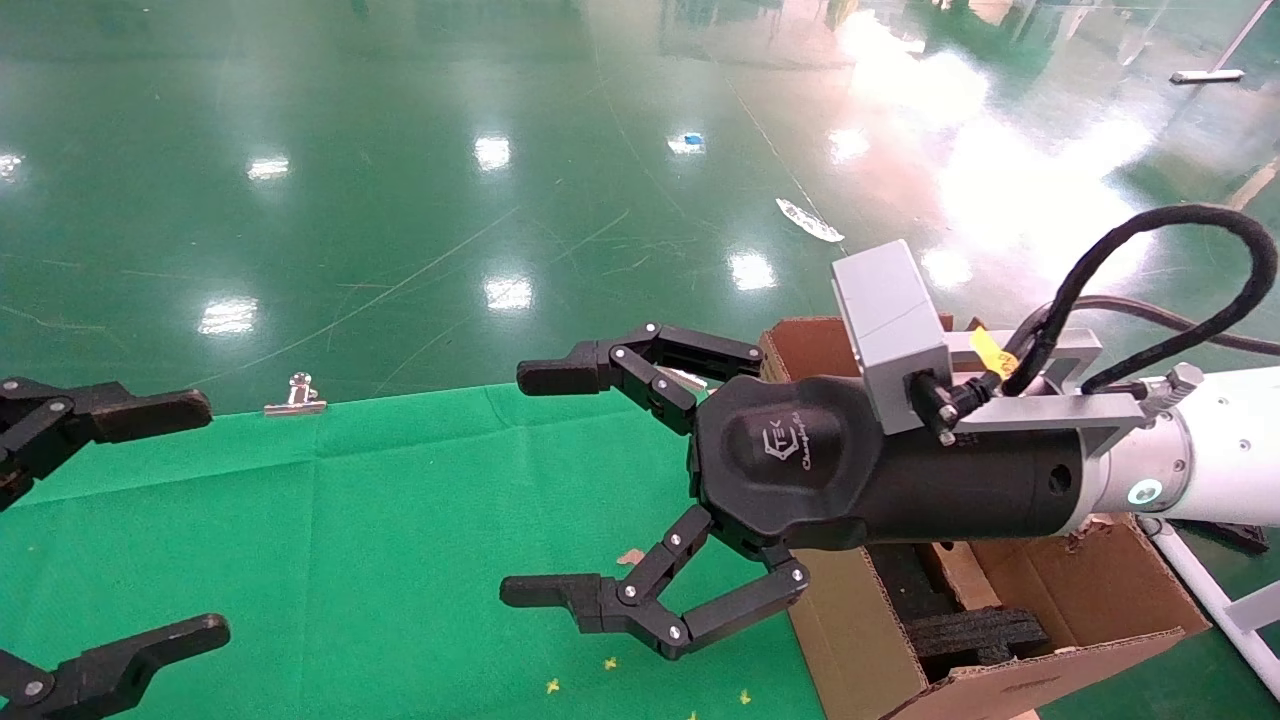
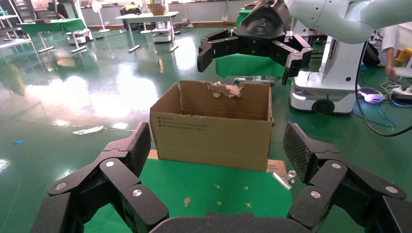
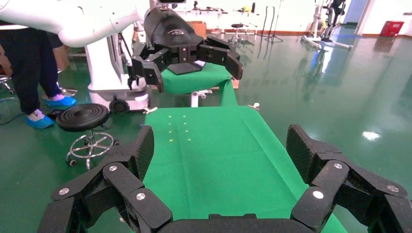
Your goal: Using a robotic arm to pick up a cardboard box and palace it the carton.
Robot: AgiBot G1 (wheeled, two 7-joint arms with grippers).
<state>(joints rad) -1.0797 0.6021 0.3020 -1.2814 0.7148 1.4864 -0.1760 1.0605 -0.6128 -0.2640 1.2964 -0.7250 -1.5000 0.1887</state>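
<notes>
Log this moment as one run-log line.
right claw: open, empty, over green cloth beside carton | left claw: open, empty, at cloth's far end | small cardboard box: not visible | carton: foam blocks inside

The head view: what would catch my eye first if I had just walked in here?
Most likely the right gripper, a black claw on a white arm, held wide open above the green table near the picture's middle. Just behind it, at the table's right end, stands the carton, open-topped with a torn flap and black foam inside. At the left edge the left gripper hangs open too; both hold nothing, and no small cardboard box shows anywhere.
</notes>
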